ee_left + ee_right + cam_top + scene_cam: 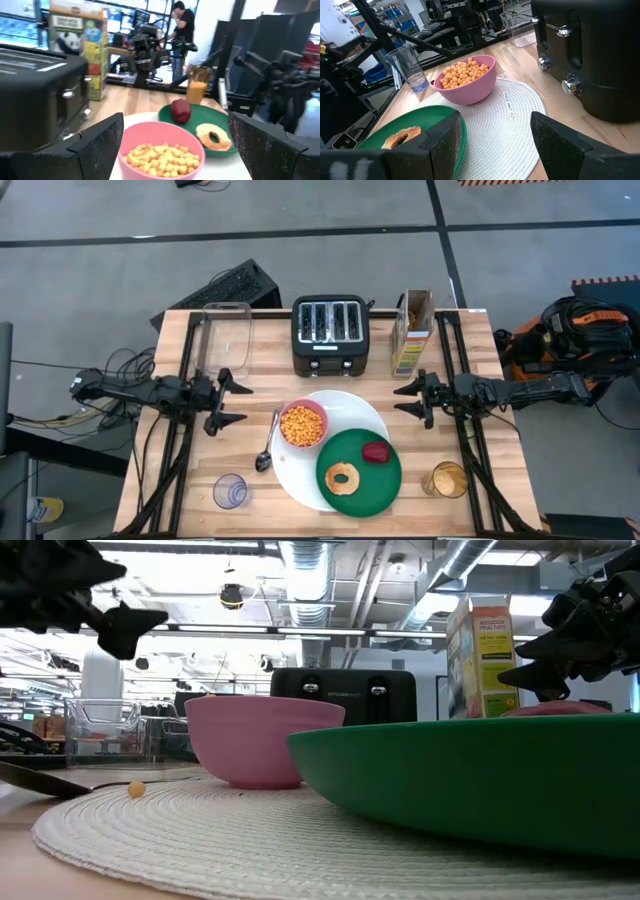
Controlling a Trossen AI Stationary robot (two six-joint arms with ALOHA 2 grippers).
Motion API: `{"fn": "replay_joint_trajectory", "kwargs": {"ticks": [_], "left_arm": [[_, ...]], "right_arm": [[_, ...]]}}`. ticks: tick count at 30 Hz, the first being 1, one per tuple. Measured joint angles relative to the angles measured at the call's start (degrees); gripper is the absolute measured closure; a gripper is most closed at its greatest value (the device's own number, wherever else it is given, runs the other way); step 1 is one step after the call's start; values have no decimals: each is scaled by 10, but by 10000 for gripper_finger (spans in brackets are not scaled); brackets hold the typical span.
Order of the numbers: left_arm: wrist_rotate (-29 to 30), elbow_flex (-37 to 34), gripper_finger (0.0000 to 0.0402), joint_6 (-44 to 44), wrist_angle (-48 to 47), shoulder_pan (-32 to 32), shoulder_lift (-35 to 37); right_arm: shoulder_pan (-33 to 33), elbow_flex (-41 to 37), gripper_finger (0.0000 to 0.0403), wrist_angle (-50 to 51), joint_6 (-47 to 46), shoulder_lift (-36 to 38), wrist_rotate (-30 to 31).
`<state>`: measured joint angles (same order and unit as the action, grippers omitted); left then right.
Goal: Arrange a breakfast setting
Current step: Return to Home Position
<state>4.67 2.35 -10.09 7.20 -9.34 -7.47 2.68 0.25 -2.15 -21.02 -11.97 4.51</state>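
While both arms are held above the tabletop [265, 375], nothing is gripped by either tool. The left tool [238, 403] is seen with its fingers spread wide and empty, just left of the white round woven mat [345, 408] and near the end of the clear container [228, 338]. The right tool [402, 400] is partly open and empty, just right of the mat and near the foot of the cereal box [413, 330].

On the mat's left part the pink bowl [467, 91] is set, filled with orange cereal [303, 426]. The metal spoon [268, 448] is laid just left of the bowl, at the mat's edge. The green plate [378, 482] is laid over the mat's right part, on the side away from the black toaster [330, 332]. On that plate the ring bagel [342, 477] lies flat, and the small red fruit [376, 452] is placed beside it, toward the toaster and to the right. A single stray cereal piece [135, 789] is seen on the mat in the low view. A clear cup [229, 491] stands well left of the plate, and a glass of orange drink [446, 479] just right of it.
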Motion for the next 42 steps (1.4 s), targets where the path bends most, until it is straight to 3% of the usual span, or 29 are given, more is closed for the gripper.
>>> {"fn": "replay_joint_trajectory", "kwargs": {"ticks": [17,42], "left_arm": [[49,-18,58,19,-41,1,-4],[47,-19,58,19,-41,1,-4]], "right_arm": [[0,0,143,0,0,0,0],[0,0,143,0,0,0,0]]}}
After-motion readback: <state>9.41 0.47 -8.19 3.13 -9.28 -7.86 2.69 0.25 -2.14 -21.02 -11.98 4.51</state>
